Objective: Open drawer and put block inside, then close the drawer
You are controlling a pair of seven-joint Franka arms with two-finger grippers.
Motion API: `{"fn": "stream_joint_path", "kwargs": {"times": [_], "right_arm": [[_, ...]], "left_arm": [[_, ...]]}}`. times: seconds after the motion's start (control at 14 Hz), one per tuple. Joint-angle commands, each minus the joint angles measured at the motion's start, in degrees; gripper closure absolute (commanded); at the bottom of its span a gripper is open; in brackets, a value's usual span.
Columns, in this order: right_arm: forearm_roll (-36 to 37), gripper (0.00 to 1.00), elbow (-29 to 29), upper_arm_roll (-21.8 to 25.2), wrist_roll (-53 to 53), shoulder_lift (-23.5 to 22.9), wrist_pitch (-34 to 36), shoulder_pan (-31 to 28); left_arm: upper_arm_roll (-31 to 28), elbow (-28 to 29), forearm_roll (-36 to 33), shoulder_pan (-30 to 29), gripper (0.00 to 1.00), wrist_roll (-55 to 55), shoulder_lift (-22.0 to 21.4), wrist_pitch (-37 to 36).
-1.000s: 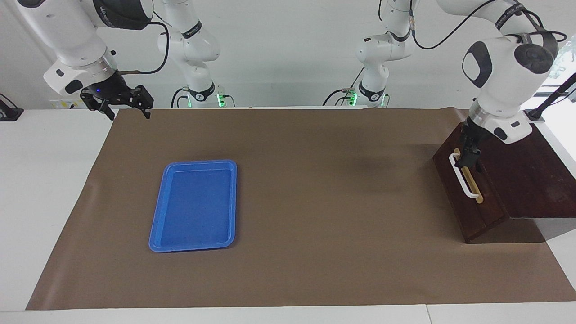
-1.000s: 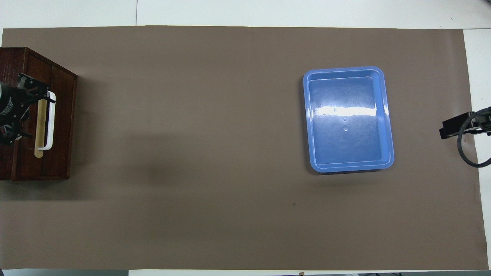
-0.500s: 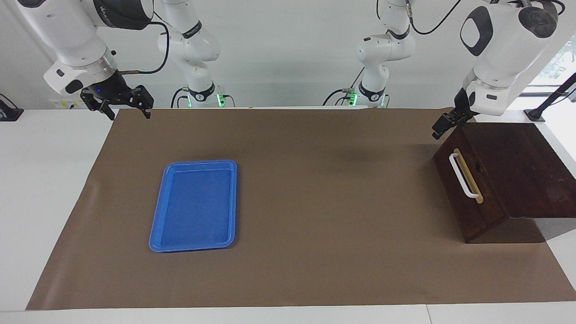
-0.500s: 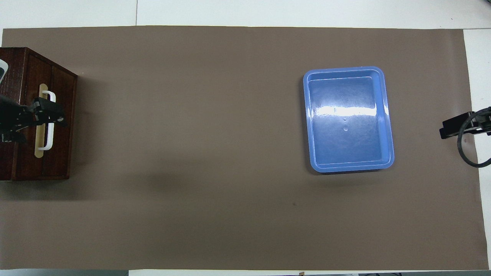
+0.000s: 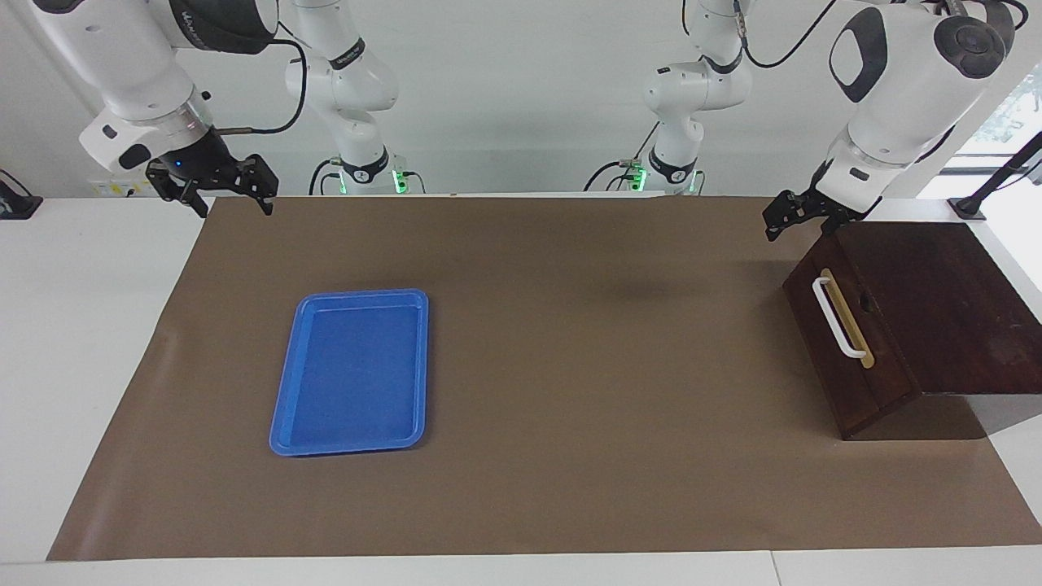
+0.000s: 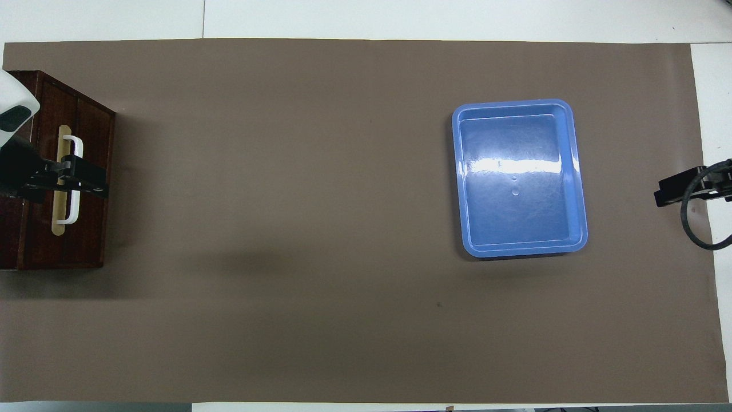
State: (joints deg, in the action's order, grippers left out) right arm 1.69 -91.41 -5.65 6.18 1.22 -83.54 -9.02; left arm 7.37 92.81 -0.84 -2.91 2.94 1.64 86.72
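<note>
left gripper (image 5: 783, 217), black two-finger, up in the air just off the top corner of the dark brown wooden box (image 5: 936, 309), on the box's robot-ward edge. fingers fully open, holding nothing, clear of the white bar handle (image 5: 837, 317) by a plain gap in the facing view. seen from above, same gripper (image 6: 86, 178) lies across the handle (image 6: 73, 179), but only as cover from height, not as contact.

below and beside it, the drawer (image 5: 847, 342) of that box: dark front, tan strip under the handle, pushed in flush with the box, no pale interior showing. box at the left arm's end of the table, partly on the brown paper mat (image 5: 570, 366).

small bright yellow cube: not visible in either view; whether inside the shut drawer cannot be told.

right gripper (image 5: 216, 185), black, waiting in the air over the corner of the mat at the right arm's end, fingers spread apart, empty. from above, only its dark edge and a cable loop (image 6: 695, 189) at the frame border.

flat blue plastic tray (image 5: 285, 423) on the mat toward the right arm's end, well apart from both grippers and from the box, nothing in it (image 6: 577, 171).
</note>
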Motion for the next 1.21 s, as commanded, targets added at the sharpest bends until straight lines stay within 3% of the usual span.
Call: {"fn": "stream_joint_path", "kwargs": {"times": [0.0,1.14], "right_arm": [[0.3,0.0,-0.6,0.1,1.0,0.6,-0.1,0.1],[0.3,0.0,-0.5,0.2,1.1,0.6,0.0,0.1]], "left_arm": [[-1.1,-1.8,0.6,1.3,0.0,-2.1,1.1,-1.5],[-3.1,-1.8,0.7,3.8,0.0,-2.6,1.5,-1.6]]}}
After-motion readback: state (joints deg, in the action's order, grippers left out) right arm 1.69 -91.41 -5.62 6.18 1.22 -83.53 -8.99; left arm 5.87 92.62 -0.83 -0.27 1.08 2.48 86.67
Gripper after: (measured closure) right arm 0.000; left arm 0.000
